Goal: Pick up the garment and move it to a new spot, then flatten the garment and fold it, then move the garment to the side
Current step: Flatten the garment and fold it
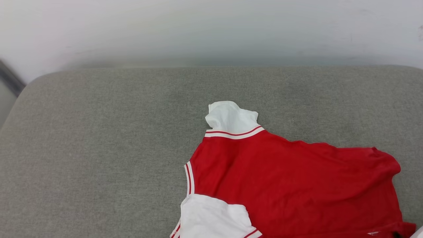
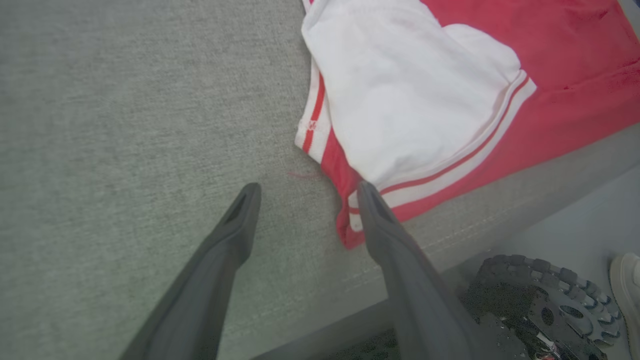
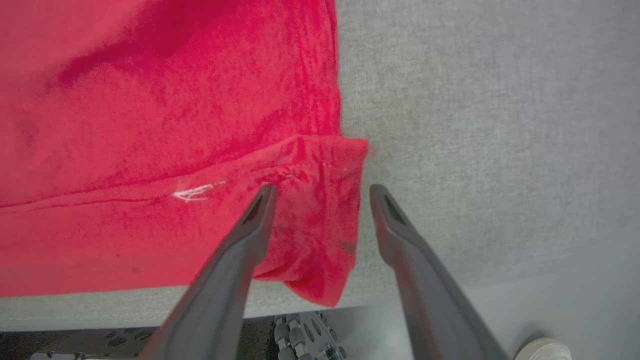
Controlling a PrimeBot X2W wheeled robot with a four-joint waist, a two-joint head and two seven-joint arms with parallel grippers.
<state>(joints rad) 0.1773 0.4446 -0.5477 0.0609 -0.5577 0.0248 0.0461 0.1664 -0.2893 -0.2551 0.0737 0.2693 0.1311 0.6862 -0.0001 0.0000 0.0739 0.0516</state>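
Evidently soft and light, the shirt [image 1: 281,178] suits corner pinches: left pincer [image 2: 308,189] apart beside the sleeve [image 2: 410,100], right pincer [image 3: 324,190] apart straddling the hem [image 3: 320,225].

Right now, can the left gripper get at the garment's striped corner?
Probably yes. The left gripper is open over the grey cushion, and the corner of the garment lies flat right by one fingertip, with nothing in between.

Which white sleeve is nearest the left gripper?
The near sleeve, at the front edge of the red jersey: its striped cuff lies right by the open left gripper. The far sleeve sticks out at the back.
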